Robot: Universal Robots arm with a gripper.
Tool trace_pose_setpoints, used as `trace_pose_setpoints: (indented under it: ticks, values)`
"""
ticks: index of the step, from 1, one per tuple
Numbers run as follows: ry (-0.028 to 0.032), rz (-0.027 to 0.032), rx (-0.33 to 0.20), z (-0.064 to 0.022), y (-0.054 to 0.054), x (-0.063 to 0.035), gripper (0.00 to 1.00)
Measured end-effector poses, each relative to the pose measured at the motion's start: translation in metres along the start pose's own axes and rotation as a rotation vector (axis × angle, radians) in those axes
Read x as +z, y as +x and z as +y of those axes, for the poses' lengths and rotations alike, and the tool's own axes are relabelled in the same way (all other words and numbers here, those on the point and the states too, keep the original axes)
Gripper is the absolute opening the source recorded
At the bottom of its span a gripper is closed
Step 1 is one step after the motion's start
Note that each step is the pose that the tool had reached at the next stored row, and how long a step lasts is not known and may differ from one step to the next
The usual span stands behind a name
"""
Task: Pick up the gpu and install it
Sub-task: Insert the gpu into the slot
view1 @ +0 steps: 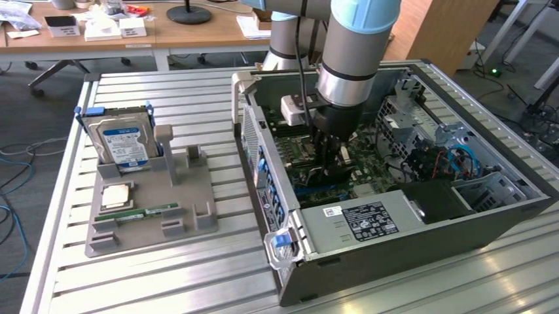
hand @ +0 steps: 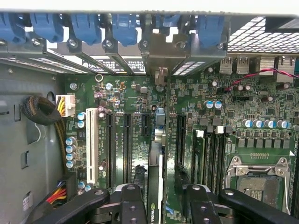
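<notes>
- Grey metal walls of the computer case (view1: 419, 229) lie open on the slatted table (view1: 175, 91) in the exterior view, so my arm (view1: 358, 46) can reach straight down inside.
- My gripper (view1: 334, 171) is low in the case, just over the green board (view1: 292, 131). It is near the wall on the exterior view's left, because that is where cards plug in.
- Well apart from the case, on the exterior view's left, the grey holder (view1: 144, 229) has the hard drive (view1: 122, 145) standing up. That makes parts easy to grab from above.
- In the wrist view I look down along the graphics card (hand: 155, 186). It stands on its thin edge between my gripper's (hand: 160, 207) fingers (hand: 128, 205), right over a long black slot on the green board.
- The jaws are about half closed, one on each flat side of the card. I think they are not holding it yet, since a gap shows between it and the right finger.
- The card's silver end (hand: 161, 63) meets the back wall under the blue clips (hand: 126, 25). It lines up with one opening, so the card points the right way.
- I cannot tell if the card's bottom edge is all the way in the slot. I judge the job is close to done, not finished.
</notes>
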State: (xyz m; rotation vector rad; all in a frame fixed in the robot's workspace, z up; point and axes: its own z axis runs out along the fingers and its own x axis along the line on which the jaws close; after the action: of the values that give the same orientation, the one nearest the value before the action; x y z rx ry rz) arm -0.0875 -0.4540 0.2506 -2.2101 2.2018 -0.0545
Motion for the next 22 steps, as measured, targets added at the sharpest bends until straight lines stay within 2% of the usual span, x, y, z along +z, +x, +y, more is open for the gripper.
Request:
trace_pose_setpoints:
  ticks: [15,22]
  values:
    - [0.0001,-0.0002,0.000,-0.0001,0.0006,0.0001,0.40]
    - [-0.0001,0.0005,0.017,-0.0001,0.0006,0.0001,0.40]
